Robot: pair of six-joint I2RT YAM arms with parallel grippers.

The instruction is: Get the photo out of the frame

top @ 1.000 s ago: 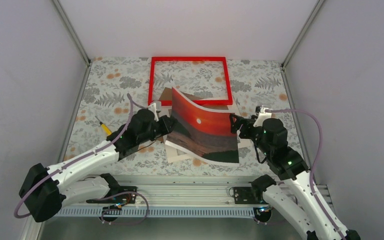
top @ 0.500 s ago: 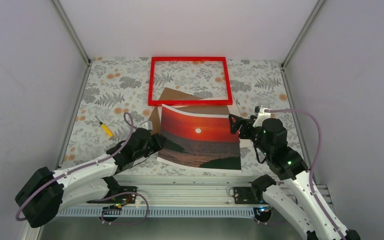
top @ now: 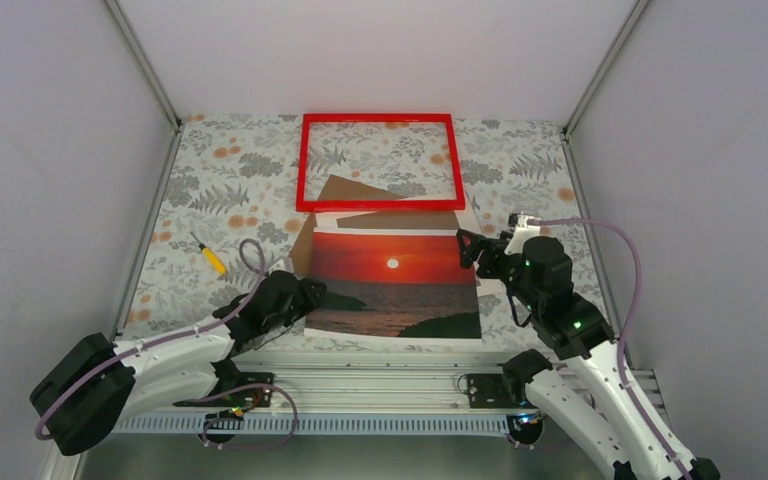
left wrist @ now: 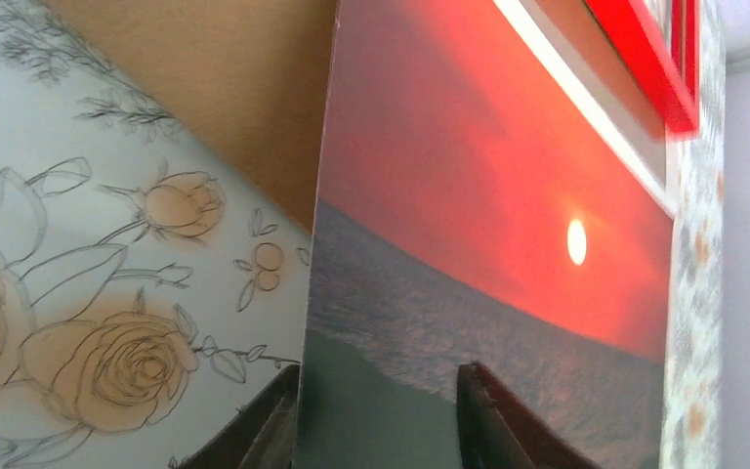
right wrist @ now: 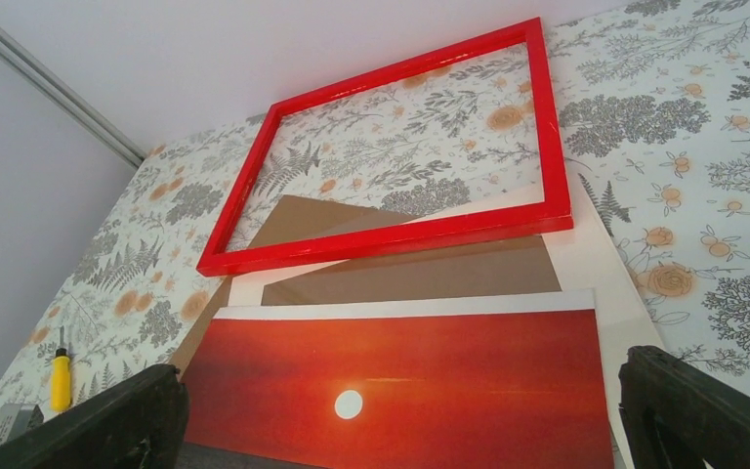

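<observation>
Sunset print photo (top: 395, 285), red-orange sky over dark water: lies flat near the table's front edge, fully out of the thin bright-red rectangular frame (top: 303, 165), which sits just behind it.

My left gripper (left wrist: 381, 410): fingers narrowly parted astride the print's left edge, pinching nothing. My right gripper (top: 466, 250): wide, empty, beside the right edge.

Judgement: print is light and floppy and creases easily, so grip margins only. Free floral tabletop (top: 220, 170) lies left, bar a yellow screwdriver (top: 210, 258).

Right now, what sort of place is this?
Likely a lab robot cell, not a home: plain white walls, metal corner posts, and an aluminium rail edging the floral tabletop.
</observation>
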